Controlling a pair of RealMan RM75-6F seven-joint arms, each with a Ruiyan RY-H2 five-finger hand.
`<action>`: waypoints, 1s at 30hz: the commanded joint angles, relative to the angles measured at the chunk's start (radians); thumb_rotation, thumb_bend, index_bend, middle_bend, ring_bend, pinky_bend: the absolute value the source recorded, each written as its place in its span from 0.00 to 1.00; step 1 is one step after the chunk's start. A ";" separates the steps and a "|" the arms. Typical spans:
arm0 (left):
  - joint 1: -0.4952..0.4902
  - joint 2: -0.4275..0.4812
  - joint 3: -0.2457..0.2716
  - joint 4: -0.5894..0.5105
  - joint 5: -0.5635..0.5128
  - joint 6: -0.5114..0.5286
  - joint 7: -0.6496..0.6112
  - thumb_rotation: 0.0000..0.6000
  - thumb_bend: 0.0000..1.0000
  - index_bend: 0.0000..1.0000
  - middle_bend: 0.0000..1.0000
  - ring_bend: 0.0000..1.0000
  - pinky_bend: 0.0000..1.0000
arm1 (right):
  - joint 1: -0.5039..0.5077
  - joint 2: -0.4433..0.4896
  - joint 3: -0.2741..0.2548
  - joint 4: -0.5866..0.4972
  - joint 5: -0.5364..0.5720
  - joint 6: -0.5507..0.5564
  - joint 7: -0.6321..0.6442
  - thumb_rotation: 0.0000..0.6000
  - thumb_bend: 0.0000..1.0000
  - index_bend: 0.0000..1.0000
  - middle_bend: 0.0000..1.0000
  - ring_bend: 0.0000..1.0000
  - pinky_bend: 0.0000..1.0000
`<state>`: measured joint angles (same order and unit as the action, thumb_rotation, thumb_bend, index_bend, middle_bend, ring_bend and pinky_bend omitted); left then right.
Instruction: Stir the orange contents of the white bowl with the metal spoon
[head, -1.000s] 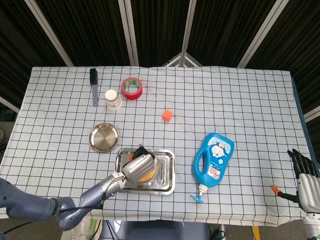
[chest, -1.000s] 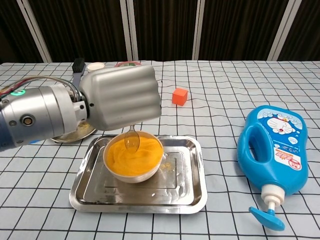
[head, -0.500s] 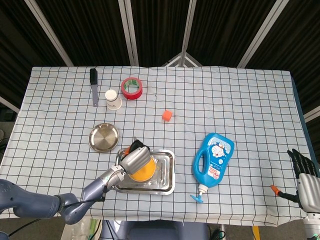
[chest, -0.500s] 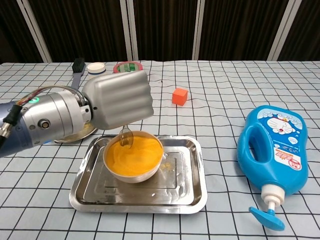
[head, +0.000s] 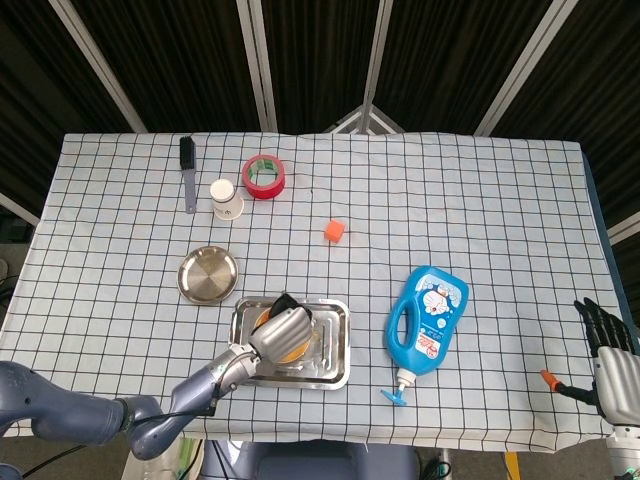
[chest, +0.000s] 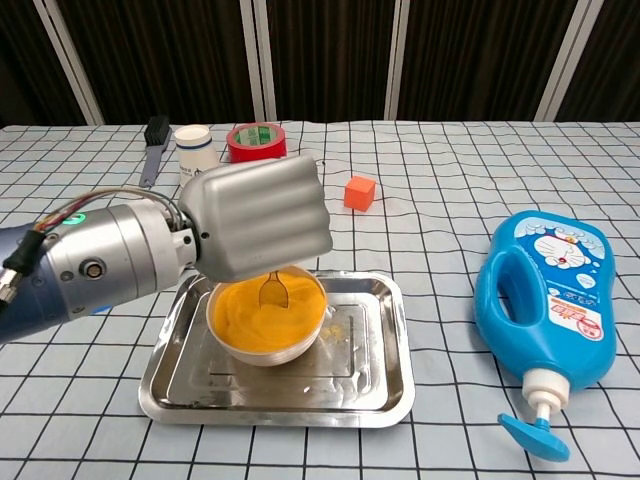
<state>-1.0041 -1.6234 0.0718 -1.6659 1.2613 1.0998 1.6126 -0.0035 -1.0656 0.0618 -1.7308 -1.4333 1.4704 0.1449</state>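
Note:
A white bowl (chest: 262, 343) full of orange contents (chest: 262, 311) sits in a steel tray (chest: 375, 375) near the table's front. My left hand (chest: 258, 218) hovers right over the bowl, fingers closed around the metal spoon (chest: 273, 291), whose tip dips into the orange mass. From the head view the left hand (head: 279, 335) covers most of the bowl (head: 262, 320) inside the tray (head: 334, 352). My right hand (head: 612, 362) hangs off the table's right front corner, far from the bowl, its dark fingers apart and holding nothing.
A blue detergent bottle (chest: 553, 300) lies right of the tray. An orange cube (chest: 359, 192), red tape roll (chest: 255, 141), paper cup (chest: 195, 150) and black brush (chest: 154, 143) sit behind. A round steel dish (head: 208, 275) lies left of the tray.
The left hand has shifted slightly down over the bowl, keeping the spoon tip near the middle of the orange contents. The right hand has not moved.

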 joint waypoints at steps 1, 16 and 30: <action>0.003 0.004 -0.001 -0.014 0.010 0.001 -0.005 1.00 0.67 0.84 1.00 1.00 1.00 | 0.000 0.000 0.001 0.000 0.000 0.000 0.000 1.00 0.20 0.00 0.00 0.00 0.00; 0.016 0.081 -0.013 -0.098 0.061 0.006 -0.019 1.00 0.67 0.84 1.00 1.00 1.00 | 0.000 -0.001 0.001 -0.002 0.003 0.000 -0.004 1.00 0.20 0.00 0.00 0.00 0.00; 0.033 0.097 -0.028 -0.105 0.056 0.001 -0.025 1.00 0.67 0.84 1.00 1.00 1.00 | 0.002 -0.001 0.000 -0.002 0.003 -0.003 -0.006 1.00 0.20 0.00 0.00 0.00 0.00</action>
<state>-0.9712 -1.5222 0.0444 -1.7681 1.3164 1.1031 1.5886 -0.0020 -1.0662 0.0622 -1.7332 -1.4307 1.4678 0.1394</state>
